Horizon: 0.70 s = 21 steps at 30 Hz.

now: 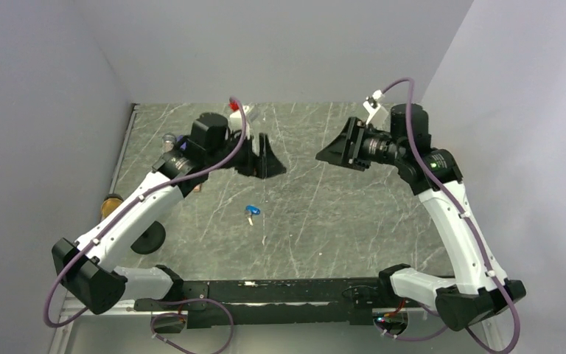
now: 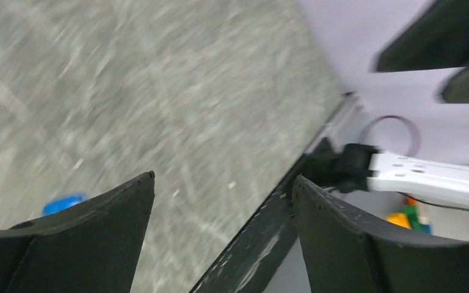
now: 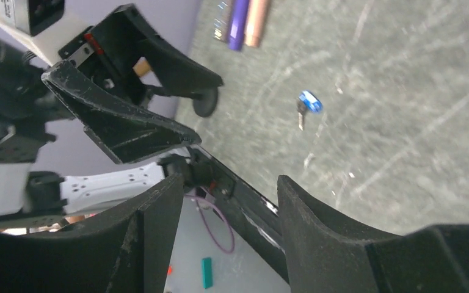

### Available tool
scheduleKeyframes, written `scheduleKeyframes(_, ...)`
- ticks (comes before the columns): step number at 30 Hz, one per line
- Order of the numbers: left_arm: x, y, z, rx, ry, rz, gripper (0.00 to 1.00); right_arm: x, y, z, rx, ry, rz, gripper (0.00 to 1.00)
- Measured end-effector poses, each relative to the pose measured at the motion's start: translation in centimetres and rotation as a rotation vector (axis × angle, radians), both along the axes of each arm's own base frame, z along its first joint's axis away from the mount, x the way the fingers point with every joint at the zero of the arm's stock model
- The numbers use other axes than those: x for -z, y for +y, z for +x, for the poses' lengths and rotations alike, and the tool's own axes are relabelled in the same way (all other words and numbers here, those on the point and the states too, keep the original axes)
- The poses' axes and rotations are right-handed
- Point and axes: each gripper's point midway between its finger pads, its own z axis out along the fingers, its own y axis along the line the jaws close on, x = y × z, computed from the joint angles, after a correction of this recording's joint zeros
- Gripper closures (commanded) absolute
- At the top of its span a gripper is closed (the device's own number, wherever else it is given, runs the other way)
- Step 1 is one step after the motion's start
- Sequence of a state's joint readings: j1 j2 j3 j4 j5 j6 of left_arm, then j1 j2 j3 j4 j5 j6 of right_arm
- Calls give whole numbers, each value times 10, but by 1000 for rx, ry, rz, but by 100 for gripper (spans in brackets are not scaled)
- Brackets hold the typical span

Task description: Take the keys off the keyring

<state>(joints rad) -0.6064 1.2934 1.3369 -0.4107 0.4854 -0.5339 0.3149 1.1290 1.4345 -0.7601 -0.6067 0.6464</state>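
The key (image 1: 252, 212), a tiny blue-headed piece with a small silvery part, lies on the grey marbled table (image 1: 339, 221) near the middle. It also shows in the left wrist view (image 2: 64, 202) and the right wrist view (image 3: 308, 104). I cannot make out a separate ring. My left gripper (image 1: 267, 156) hangs above the table behind the key, open and empty, its jaws wide apart in its own view (image 2: 223, 178). My right gripper (image 1: 333, 151) faces it from the right, also open and empty (image 3: 229, 180). Neither touches the key.
Silvery, purple and peach cylinders (image 3: 244, 21) lie at the table's left side. A black round disc (image 1: 149, 237) sits near the left arm. A white part of my left wrist shows towards the back. Grey walls close in the left, back and right.
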Motion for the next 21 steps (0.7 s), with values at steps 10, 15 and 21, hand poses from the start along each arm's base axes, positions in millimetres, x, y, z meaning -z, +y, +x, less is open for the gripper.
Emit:
scheduleKeyframes(10, 170, 87, -5, -317, 226, 495, 19, 95, -6, -3, 20, 299, -124, 38)
scheduleKeyframes(15, 215, 104, -8, -371, 271, 634, 21, 95, -6, -4, 19, 302, -124, 39)
scheduleKeyframes(21, 256, 100, -8, -416, 295, 808, 23, 96, -6, -5, 19, 309, -127, 39)
